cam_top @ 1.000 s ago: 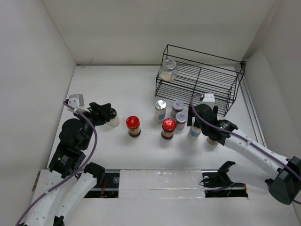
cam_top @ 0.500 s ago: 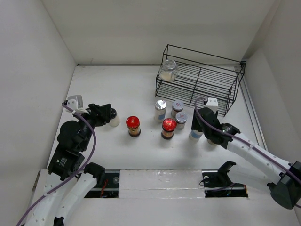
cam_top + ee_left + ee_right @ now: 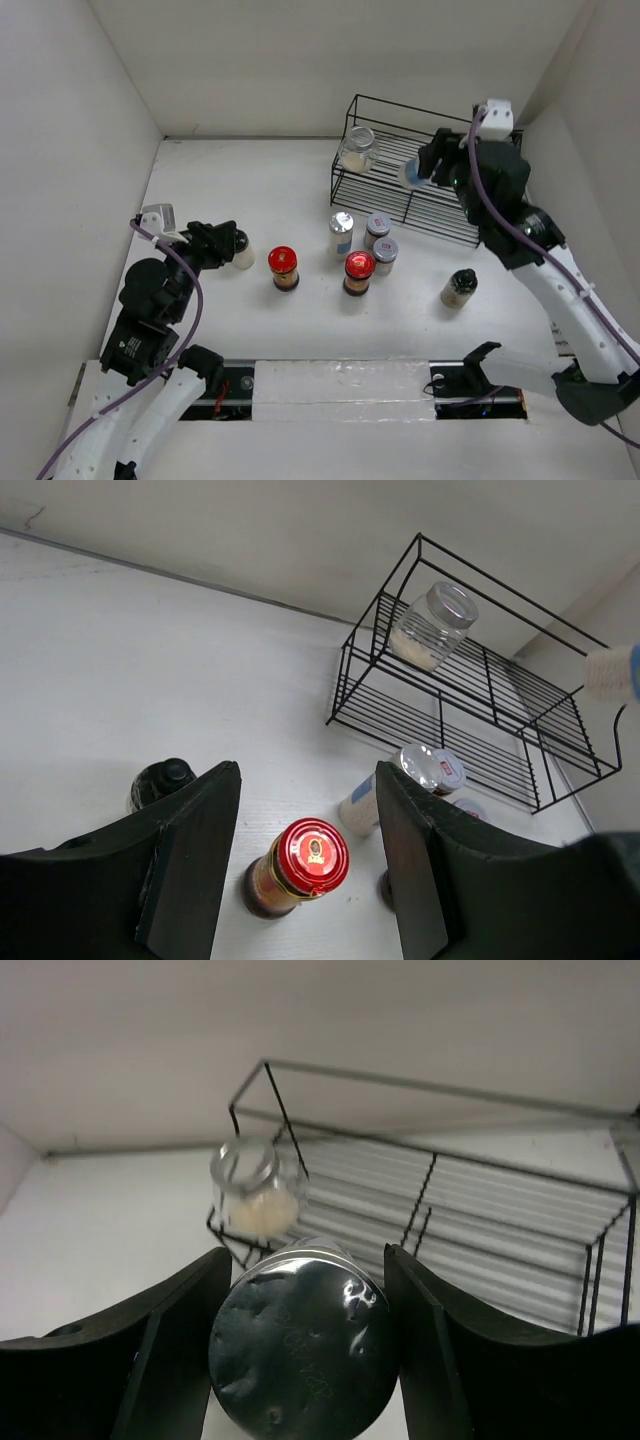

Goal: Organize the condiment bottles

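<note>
The rack (image 3: 440,205) looks like thin black metal wire with a slight sheen. The jar (image 3: 356,150) in it is clear, smooth glass. The red lids (image 3: 283,259) are glossy. The silver lid (image 3: 300,1345) on the held jar (image 3: 413,173) is shiny, kinda dimpled. The table (image 3: 250,190) is matt white, and the left fingers (image 3: 190,850) look like matt black plastic.

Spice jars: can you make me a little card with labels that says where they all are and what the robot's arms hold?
right end effector: shut on a shiny-lidded jar, up at the wire rack
left end effector: open, low beside a black-lidded jar
in rack: one pale-filled jar, left end
elsewhere on table: two red-lidded jars, three grey-lidded jars, one dark-lidded jar
</note>
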`<state>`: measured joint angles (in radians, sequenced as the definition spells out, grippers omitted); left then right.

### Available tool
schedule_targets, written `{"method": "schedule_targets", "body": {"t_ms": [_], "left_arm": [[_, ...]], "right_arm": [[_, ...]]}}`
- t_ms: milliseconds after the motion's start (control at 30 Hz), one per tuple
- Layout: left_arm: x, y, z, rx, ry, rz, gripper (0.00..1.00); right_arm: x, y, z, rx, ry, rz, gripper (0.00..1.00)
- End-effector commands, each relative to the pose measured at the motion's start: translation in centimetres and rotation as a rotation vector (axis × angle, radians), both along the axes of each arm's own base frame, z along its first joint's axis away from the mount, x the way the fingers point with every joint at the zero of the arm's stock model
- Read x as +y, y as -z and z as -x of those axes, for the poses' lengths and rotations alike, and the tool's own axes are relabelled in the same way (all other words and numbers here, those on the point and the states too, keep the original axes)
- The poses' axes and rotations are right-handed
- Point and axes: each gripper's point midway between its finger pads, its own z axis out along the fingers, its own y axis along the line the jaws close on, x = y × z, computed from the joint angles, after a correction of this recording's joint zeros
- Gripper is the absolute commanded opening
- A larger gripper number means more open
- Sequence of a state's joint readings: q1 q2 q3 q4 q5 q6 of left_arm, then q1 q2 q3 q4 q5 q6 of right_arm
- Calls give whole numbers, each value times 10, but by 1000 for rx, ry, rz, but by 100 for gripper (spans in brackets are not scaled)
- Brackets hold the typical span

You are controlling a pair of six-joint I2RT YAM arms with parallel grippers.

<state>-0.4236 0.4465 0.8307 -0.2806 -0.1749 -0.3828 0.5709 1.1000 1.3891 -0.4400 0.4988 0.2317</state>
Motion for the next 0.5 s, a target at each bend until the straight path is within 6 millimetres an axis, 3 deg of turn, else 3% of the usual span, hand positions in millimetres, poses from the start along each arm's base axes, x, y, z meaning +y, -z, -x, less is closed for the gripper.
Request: {"method": "schedule_targets", "body": {"t_ms": [0,33,100,133,200,233,267,367,467], "left_arm": [[1,-12,1,-47,1,14,52],[1,-12,1,-47,1,14,52],[1,-6,-3,-30,-9,6,52],[0,-3,-6,-16,-9,0,52],[0,-2,-6,-8,-9,-4,52],[0,-2,-6,-8,-9,-4,52],[0,-2,-6,-8,-9,-4,52],[5,-6,-4,-29,-31,5,52],[8,-8,-2,-39,-45,9,53]], "right_arm": [[6,-99,-30,-252,-77,-55,28],[16,-93,-57,-225,-90,-40,26],[21,-108,-82,-239,-124,-40,26],[28,-124,-106,-262,-123,-47,26],[37,-134,-133,-275,-140,-48,26],[32,-168,-131,-334,-140,-64,25],[48,-141,-166,-283,-160,-48,25],[43,-150,-203,-331,-162,-89,25],[46,-152,-221,-378,-227,-148,23]]}}
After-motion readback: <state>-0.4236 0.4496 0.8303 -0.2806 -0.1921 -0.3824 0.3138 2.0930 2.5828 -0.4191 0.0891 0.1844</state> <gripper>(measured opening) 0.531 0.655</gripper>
